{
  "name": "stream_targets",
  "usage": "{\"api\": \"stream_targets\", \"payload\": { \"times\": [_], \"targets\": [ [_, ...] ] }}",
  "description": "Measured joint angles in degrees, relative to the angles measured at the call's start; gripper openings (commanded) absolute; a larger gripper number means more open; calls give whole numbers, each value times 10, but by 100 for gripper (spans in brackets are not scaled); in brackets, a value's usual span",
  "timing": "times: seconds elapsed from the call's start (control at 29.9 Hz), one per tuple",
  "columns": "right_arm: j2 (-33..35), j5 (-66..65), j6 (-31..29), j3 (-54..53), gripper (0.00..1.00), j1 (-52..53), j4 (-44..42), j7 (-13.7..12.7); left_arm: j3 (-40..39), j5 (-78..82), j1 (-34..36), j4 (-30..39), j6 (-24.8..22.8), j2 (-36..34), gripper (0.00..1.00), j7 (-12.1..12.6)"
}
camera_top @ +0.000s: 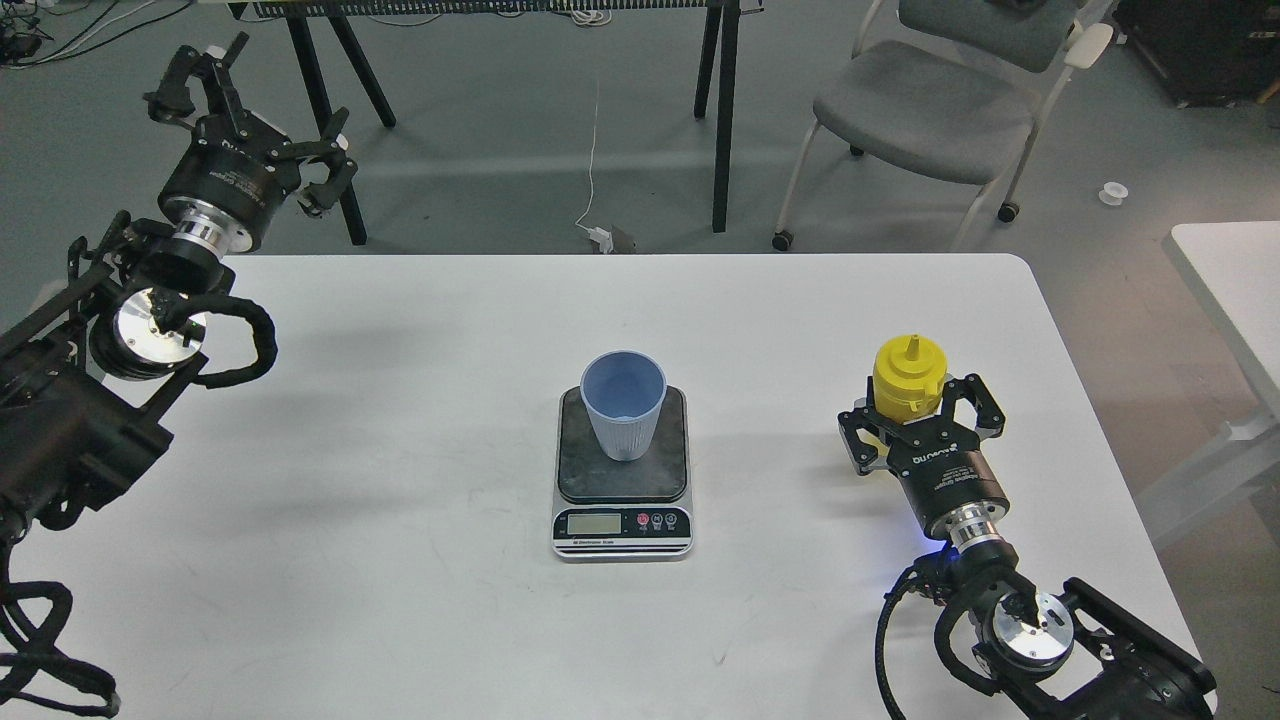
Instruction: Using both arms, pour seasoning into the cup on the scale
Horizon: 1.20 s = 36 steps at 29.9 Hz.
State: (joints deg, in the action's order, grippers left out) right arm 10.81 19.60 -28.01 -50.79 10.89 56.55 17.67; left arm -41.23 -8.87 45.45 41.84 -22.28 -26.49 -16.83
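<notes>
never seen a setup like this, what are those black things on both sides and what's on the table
This picture is taken from the robot's own head, looking down at a white table. The black things are its two arms. The right end effector is closed around a yellow squeeze bottle of seasoning, standing upright at the table's right side. The left end effector is open and empty, raised beyond the table's far left corner. In the middle sits a small digital kitchen scale with a light blue cup standing on its platform.
</notes>
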Motion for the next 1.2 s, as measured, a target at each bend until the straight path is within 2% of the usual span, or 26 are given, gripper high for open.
{"api": "stream_targets", "payload": {
  "times": [0.17,0.27,0.4,0.94,1.2],
  "targets": [
    [0,0,0,0,66,-7,-4,1,0,0,1,0,2,2,99,0],
    [0,0,0,0,74,-12,-4,1,-1,0,1,0,2,3,99,0],
    [3,0,0,0,97,-23,-1,1,-1,0,1,0,2,3,99,0],
    [45,2,0,-9,99,-112,37,6,-1,0,3,9,6,1,99,1],
    [92,2,0,-9,99,-157,103,7,-1,0,3,16,6,-2,99,1]
  ]
}}
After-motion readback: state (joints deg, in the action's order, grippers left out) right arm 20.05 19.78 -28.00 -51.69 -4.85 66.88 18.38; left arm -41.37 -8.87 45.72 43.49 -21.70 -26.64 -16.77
